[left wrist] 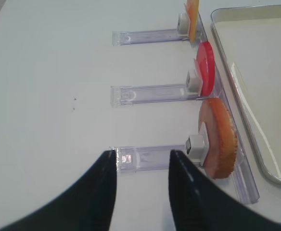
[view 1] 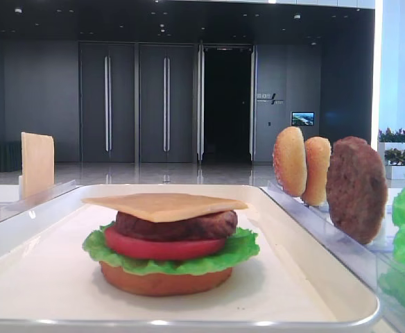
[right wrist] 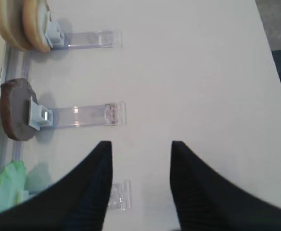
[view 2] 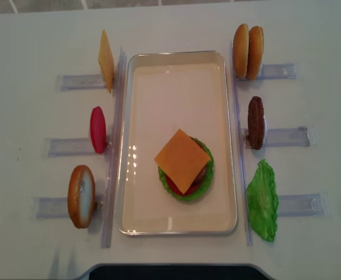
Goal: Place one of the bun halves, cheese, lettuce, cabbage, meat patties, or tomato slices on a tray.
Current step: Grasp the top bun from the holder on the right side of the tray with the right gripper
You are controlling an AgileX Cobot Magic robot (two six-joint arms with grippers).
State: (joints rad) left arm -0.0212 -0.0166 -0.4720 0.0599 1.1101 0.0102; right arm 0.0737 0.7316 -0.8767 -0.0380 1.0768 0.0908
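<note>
Tray (view 2: 138, 221) sits at table centre, long axis running near to far. On its near half stands a stack: orange-brown bottom bun (view 1: 165, 281), lettuce leaf (view 1: 240, 248), tomato slice (view 1: 162, 248), meat patty (view 1: 175, 225), and a cheese square (view 2: 182, 161) on top, corners overhanging. No bun top on the stack.

Right of the tray, upright in clear racks (view 2: 278, 137): two bun halves (view 2: 247, 51) pressed side by side at the far slot, a spare meat patty (view 2: 256, 122) in the middle slot, a spare lettuce leaf (view 2: 263, 200) at the near slot.

Left of the tray, also in racks: a spare cheese slice (view 2: 105, 60) far, a spare tomato slice (view 2: 97, 129) middle, a brown bun (view 2: 81, 195) near.

Right gripper (right wrist: 140, 159): seen in the right wrist view only; jaws parted with a clear gap, nothing between them, over the outer end of the lettuce's rack.

Left gripper (left wrist: 142, 166): seen in the left wrist view only; jaws parted, nothing held, over the outer end of the near left rack, apart from the brown bun clipped there.
</note>
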